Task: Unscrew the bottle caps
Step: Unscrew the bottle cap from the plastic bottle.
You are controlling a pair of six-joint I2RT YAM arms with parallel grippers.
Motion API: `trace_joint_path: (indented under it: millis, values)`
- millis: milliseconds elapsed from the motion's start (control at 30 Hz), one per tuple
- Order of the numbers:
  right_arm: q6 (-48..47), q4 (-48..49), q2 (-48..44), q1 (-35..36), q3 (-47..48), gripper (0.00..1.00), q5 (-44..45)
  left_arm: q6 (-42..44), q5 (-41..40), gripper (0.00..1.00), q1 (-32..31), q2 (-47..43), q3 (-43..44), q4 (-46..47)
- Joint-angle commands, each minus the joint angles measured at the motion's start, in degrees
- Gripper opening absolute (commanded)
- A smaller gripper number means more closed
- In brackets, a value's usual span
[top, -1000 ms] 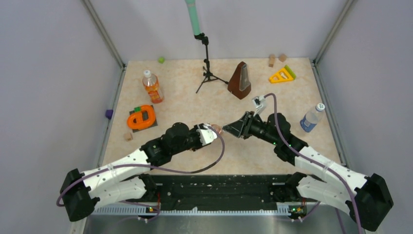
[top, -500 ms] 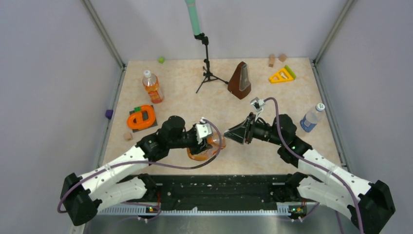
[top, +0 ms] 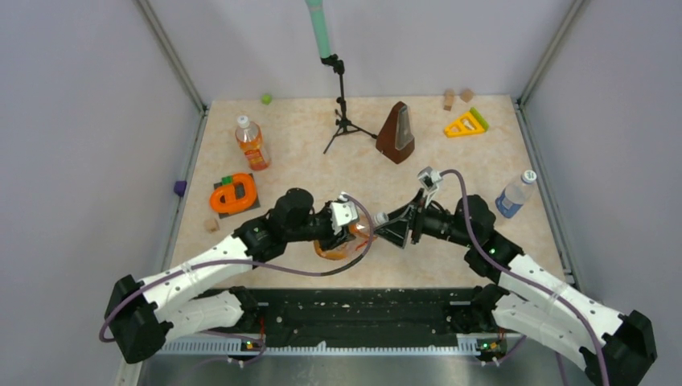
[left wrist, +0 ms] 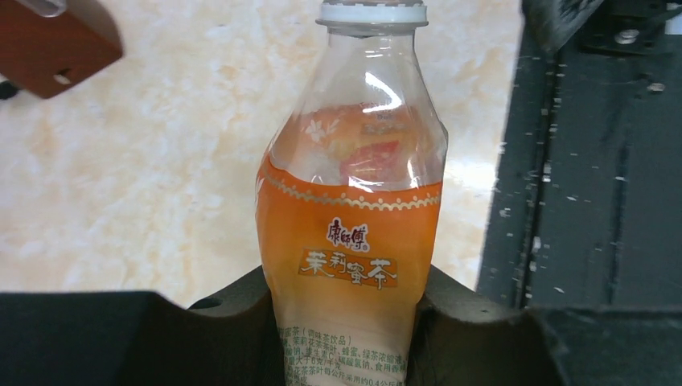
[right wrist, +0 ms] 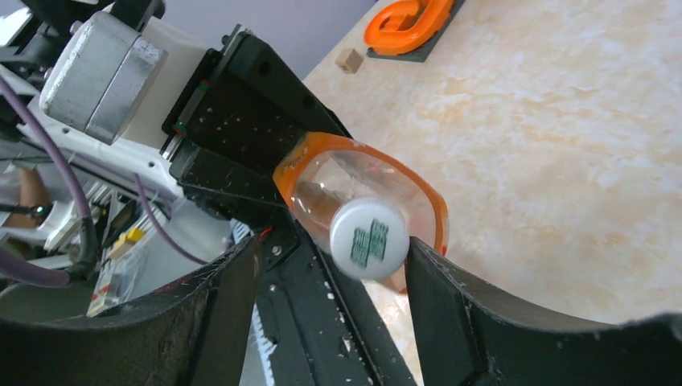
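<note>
- Right now the left gripper (left wrist: 346,318) is shut tight on the lower half of the squat orange bottle (left wrist: 354,161). The bottle seems to be lifted off the table (top: 482,145) and tipped so its top points at the other arm.
- The right gripper (right wrist: 334,256) is open, with one finger on each side of the white cap (right wrist: 368,249). One finger looks like it just touches the cap, and the other has a gap. It has hold of nothing yet.
- I think the bottle is light and its thin plastic is soft, so a hard squeeze would dent it. No drink shows in it, and it looks empty.
- The cap looks small and hard. The best place to grab it is round its edge, while the left gripper holds the body low down.
- The label (left wrist: 350,269) reads "康师傅" and "茉莉蜜茶". The tiny lines below are too small to read. The green mark (right wrist: 370,241) on top of the cap is too blurry to read.
- The slim orange bottle (top: 252,145) and the clear bottle (top: 513,195) sit far apart on the table, caps on.
</note>
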Motion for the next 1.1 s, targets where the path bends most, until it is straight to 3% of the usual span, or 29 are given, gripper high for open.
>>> trace_joint_path:
  millis: [0,167,367,633,1067]
  values:
    - [3.04,-3.05,-2.88,0.55,3.18,0.65,6.39,3.15,-11.70,0.00,0.09,-2.26,-2.65,6.78]
    - [5.13,-8.18,-2.83,0.45,5.47,0.64,12.48,6.38,-18.48,0.00,-1.50,-6.22,-6.89,11.85]
    - [10.43,-3.28,-1.64,0.25,4.15,0.61,13.83,10.11,-27.50,0.00,-5.54,-9.59,-10.21,18.21]
    - [15.64,1.51,3.79,0.14,4.84,0.59,10.89,16.68,-37.20,0.00,-10.98,-6.44,-10.97,19.80]
    - [18.87,2.46,3.15,-0.06,3.72,0.60,14.89,18.66,-39.19,0.00,-12.15,-6.82,-11.83,21.00]
